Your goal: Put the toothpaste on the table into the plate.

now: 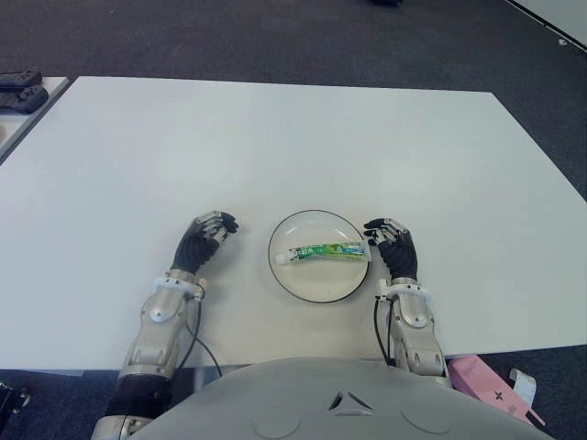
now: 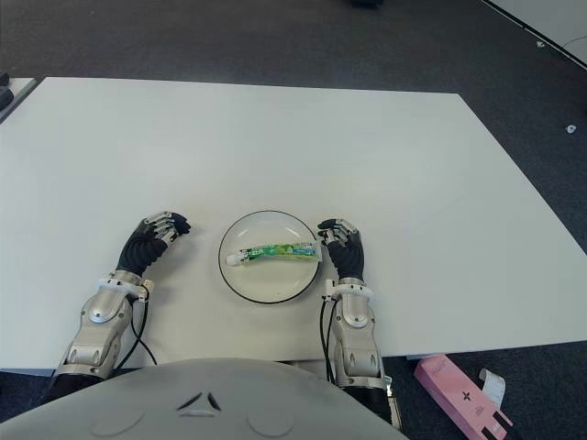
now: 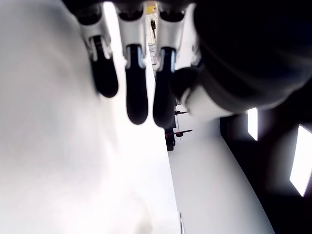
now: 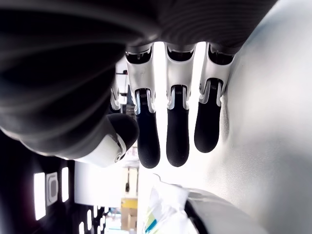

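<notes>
Toothpaste: the toothpaste [image 1: 326, 250] lies flat, mostly inside the plate [image 1: 320, 290], cap end toward the left hand's side, crimped tail end toward the right hand's fingers.
Plate: sits on the white worktop [image 1: 293, 147] between the two hands, close to the near edge.
Right hand: the right hand [image 1: 393, 246] shows just beside the plate's right rim; its fingers [image 4: 177, 129] hang loosely extended with a gap to the thumb and nothing between them. The tube's tail and the plate rim show just past the fingertips in the right wrist view, apart from them.
Left hand: the left hand [image 1: 206, 238] shows beside the plate on its left, a little farther off; its fingers [image 3: 136, 83] are relaxed, slightly curled, and hold nothing.
Progress: judged from how things lie, the placing looks done, as the tube is within the rim but for its tail end and neither hand has hold of it. What is left seems only to draw the right hand clear of the plate.
Surroundings: a pink box [image 2: 463, 396] lies on the floor past the worktop's near right corner; dark objects [image 1: 20, 90] sit on a neighbouring surface far to the left.
Obstacles: nothing stands between the fingers and the plate. The one hazard I would expect is the right fingertips nudging the rim, being so near it.
</notes>
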`<act>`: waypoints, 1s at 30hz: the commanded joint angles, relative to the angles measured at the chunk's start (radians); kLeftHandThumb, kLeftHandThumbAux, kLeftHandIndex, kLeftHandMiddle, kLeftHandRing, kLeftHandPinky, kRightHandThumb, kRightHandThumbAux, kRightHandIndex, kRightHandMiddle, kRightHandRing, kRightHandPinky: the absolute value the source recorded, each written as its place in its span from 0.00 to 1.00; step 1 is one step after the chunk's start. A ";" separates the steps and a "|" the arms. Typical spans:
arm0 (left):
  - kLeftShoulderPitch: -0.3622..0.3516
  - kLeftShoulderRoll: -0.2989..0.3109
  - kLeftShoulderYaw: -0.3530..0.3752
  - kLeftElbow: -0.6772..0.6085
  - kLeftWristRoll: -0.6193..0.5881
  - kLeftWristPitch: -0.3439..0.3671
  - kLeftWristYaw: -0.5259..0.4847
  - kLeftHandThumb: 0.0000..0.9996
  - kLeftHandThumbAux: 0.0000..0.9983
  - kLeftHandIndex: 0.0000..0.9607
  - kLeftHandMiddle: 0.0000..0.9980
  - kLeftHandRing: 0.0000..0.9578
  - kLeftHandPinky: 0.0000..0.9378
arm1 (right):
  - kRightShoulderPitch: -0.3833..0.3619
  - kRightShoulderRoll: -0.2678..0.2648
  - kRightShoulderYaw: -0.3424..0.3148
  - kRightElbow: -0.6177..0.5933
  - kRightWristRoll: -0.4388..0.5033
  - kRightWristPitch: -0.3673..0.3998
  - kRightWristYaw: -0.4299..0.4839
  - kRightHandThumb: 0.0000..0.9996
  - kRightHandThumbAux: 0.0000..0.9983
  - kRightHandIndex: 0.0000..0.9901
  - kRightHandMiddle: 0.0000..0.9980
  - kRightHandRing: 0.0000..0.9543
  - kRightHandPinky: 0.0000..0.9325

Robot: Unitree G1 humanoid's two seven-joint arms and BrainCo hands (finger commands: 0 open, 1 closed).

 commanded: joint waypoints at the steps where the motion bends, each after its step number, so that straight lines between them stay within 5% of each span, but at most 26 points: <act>1: 0.017 -0.014 -0.011 0.057 0.011 0.021 -0.006 0.70 0.73 0.44 0.44 0.49 0.50 | 0.013 0.001 0.002 0.020 0.004 0.008 0.006 0.71 0.73 0.43 0.45 0.46 0.48; 30: 0.035 -0.136 0.022 0.070 -0.009 -0.079 0.067 0.71 0.72 0.45 0.47 0.49 0.50 | 0.022 -0.004 -0.007 0.004 0.007 0.022 0.012 0.71 0.73 0.43 0.46 0.47 0.49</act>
